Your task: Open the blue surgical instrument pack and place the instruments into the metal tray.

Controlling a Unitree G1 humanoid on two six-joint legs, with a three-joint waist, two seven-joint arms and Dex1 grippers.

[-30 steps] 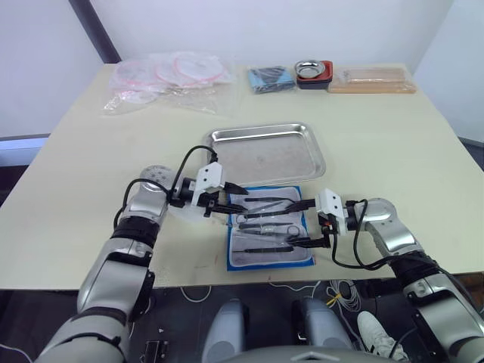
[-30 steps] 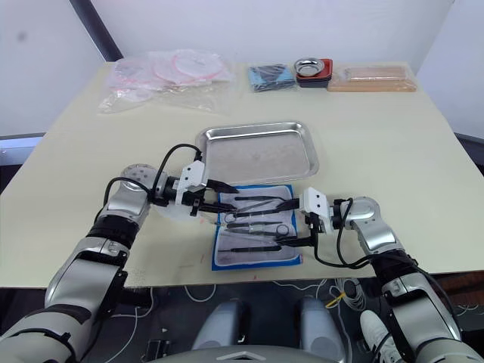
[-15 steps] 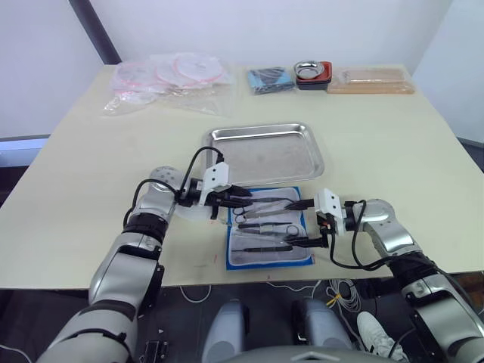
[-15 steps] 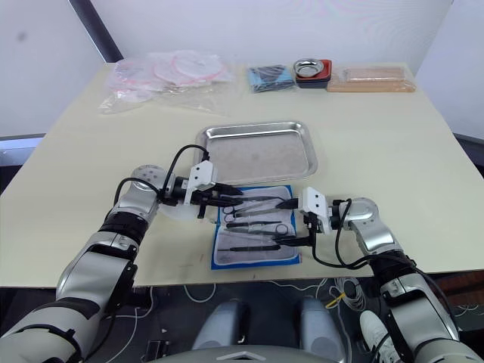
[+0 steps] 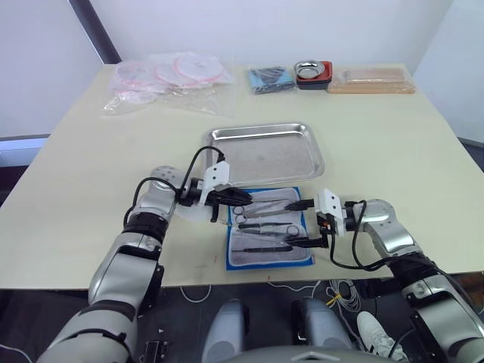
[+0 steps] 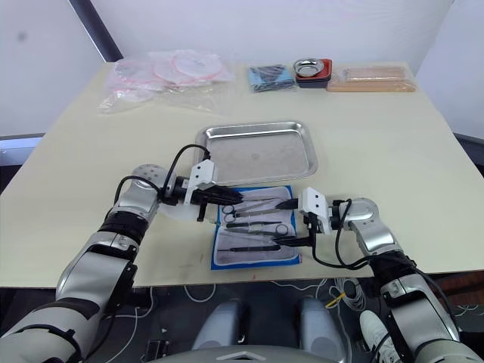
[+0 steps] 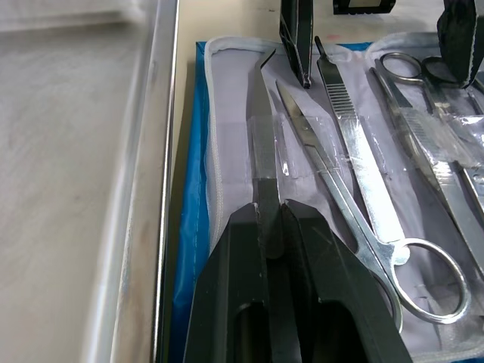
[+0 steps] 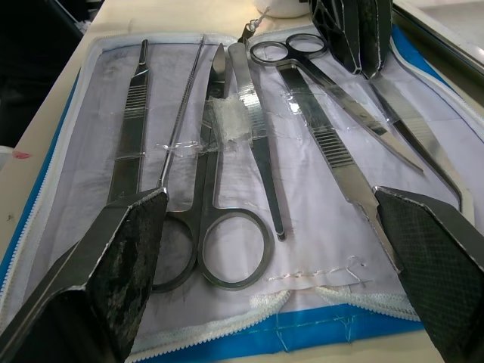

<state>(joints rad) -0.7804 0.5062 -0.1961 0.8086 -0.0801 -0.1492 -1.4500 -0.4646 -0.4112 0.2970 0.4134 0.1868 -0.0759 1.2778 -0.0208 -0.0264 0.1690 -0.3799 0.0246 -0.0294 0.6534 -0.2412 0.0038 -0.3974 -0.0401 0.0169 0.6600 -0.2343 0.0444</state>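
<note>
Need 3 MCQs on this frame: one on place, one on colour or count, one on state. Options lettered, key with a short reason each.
1. Where does the pack lie relative to the tray?
A. inside the tray
B. on the table just in front of the tray, on the robot's side
C. at the far edge by the bowl

2. What colour is the pack's border?
A. blue
B. red
C. green

3. What state is the left hand in?
A. wide open above the tray
B. shut on a thin instrument in the pack
C. holding the bowl

Key: 1 B, the pack sits between the tray and the robot, its edge close beside the tray's rim. 2 A, a blue edge frames the whitish lining. 3 B, the left wrist view shows both fingers closed on the flat tool's end; the right hand stands open over the pack.
</note>
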